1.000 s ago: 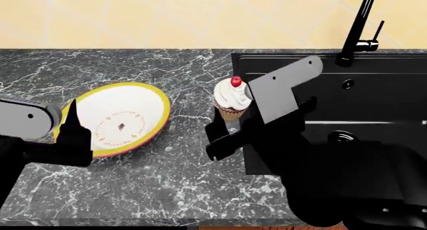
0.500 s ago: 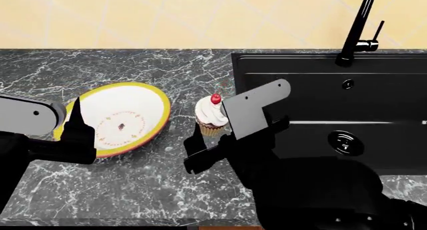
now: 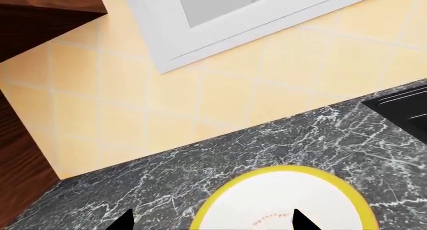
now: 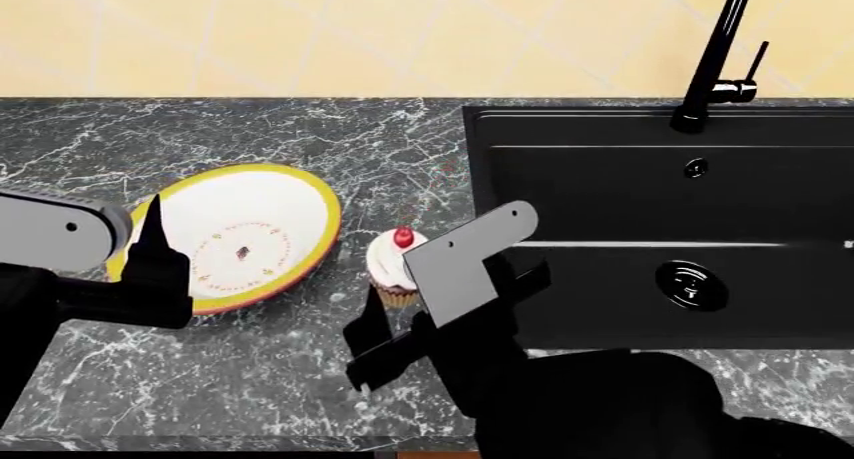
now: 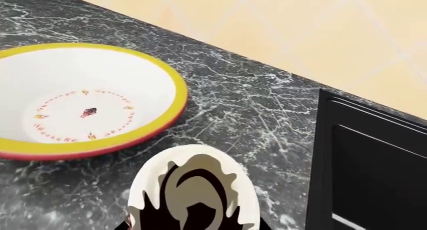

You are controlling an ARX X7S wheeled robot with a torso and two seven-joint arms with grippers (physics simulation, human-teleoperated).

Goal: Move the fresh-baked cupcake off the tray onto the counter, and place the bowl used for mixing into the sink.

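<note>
Left wrist view: our left tool [image 3: 208, 221] shows only two dark fingertips, spread apart over the bowl [image 3: 283, 200] on the marble tabletop [image 3: 167, 175]; nothing is between them.
Head view: over the last second our right tool [image 4: 380, 324] has carried the cupcake [image 4: 395, 267] away from the sink [image 4: 667, 219] toward us, now just beside the bowl. No tray is in view.
Right wrist view: the right tool holds the cupcake [image 5: 193, 190] close; we cannot tell whether it touches the tabletop.
Meaning: we judge set-down is near; the bowl awaits.
</note>
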